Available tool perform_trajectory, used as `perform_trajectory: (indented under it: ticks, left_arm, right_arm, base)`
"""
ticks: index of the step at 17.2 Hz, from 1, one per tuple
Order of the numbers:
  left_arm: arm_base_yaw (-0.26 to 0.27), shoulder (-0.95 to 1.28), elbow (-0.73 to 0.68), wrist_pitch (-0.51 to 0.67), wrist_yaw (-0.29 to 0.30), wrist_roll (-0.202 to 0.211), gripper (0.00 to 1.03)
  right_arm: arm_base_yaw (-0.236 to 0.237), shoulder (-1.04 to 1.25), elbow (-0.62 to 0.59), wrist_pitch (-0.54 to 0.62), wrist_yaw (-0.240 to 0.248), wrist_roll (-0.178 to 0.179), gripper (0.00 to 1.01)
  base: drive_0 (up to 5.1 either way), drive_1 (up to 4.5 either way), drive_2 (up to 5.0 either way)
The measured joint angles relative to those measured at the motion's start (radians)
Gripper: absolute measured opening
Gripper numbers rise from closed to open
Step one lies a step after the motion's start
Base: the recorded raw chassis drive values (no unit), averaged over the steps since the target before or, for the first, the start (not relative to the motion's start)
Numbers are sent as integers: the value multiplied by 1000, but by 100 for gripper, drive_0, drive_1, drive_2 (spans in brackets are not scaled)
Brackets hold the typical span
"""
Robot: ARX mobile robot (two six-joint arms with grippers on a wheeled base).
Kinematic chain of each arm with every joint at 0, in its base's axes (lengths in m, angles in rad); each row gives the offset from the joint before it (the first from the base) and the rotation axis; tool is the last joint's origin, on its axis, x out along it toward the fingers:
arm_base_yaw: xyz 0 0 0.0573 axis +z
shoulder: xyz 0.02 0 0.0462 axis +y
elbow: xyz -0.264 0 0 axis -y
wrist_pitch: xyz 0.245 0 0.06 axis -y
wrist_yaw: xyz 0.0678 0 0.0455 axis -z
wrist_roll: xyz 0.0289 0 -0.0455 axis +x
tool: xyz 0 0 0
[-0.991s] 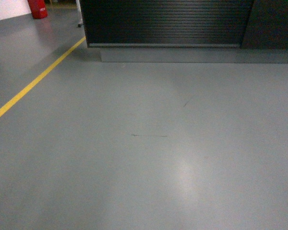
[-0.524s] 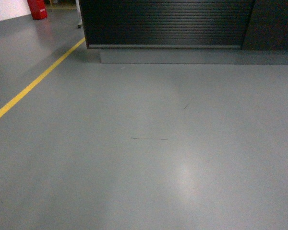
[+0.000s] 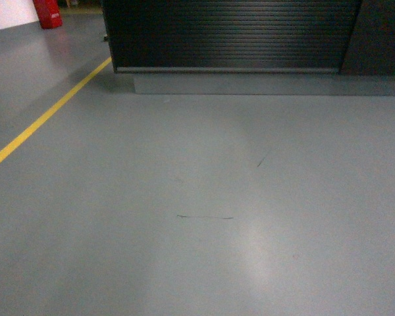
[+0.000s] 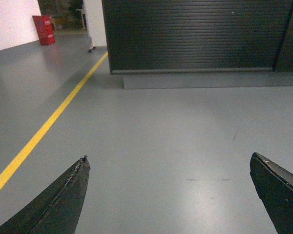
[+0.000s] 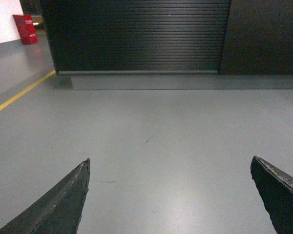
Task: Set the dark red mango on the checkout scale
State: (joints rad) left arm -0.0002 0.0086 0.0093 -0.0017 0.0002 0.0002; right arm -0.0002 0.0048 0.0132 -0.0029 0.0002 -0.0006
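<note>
You are early in the task: the checkout [image 3: 227, 36], with its ribbed black front, stands at the far side of the grey floor [image 3: 204, 197], and neither the dark red mango nor the scale shows in any view, so finding and picking the fruit and setting it down are all left. Your left gripper [image 4: 168, 195] and right gripper [image 5: 168, 195] hang low over the floor, pointing at the counter, fingers spread wide and holding nothing. A yellow line [image 3: 43, 118] runs along the left toward a red object [image 3: 47, 12] far off.
</note>
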Motion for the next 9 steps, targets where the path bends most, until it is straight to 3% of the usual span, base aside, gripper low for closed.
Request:
perform_trajectory:
  ticks: [9]
  left_arm:
    - [0, 0, 0, 1, 0, 0, 98]
  right_arm:
    - [0, 0, 0, -2, 0, 0, 98]
  base:
    - [-2, 423, -428]
